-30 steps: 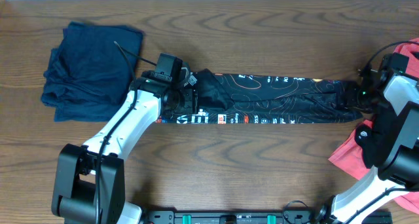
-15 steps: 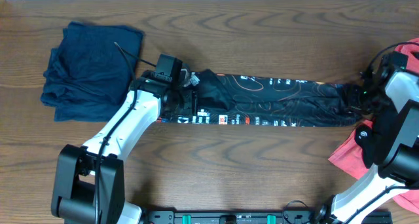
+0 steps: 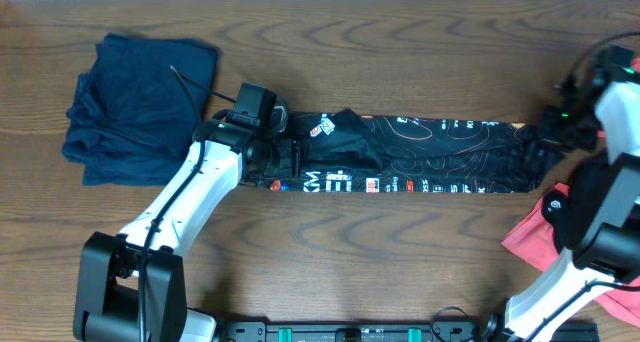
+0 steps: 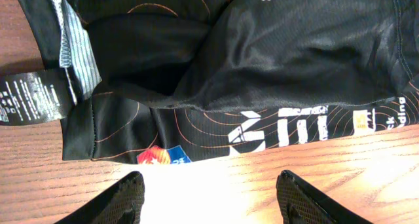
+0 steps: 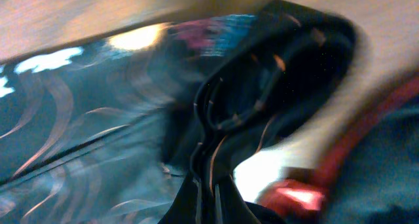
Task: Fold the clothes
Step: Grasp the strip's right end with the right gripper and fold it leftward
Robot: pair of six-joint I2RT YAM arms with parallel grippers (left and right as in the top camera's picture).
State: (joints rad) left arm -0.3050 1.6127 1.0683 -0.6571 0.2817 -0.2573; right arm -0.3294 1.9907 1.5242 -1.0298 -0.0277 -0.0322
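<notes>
Toward the far-left corner of the worktop (image 3: 400, 52), a navy garment (image 3: 140, 97) is bunched. Across the middle, the black jersey (image 3: 420, 154) is laid out as a long folded strip. Over its left end the left gripper (image 3: 282, 154) is held, fingers (image 4: 127, 196) spread and empty. At the right edge, the strip's end is pinched by the right gripper (image 3: 553, 134), fingers pressed together, beside a coral-red garment (image 3: 530, 237). An end-to-end fold is judged in hand; next, the pinched end should be carried leftward over the strip.

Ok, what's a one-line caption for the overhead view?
Black jersey folded into a long strip; right gripper shut on one end, left gripper open at the other.
</notes>
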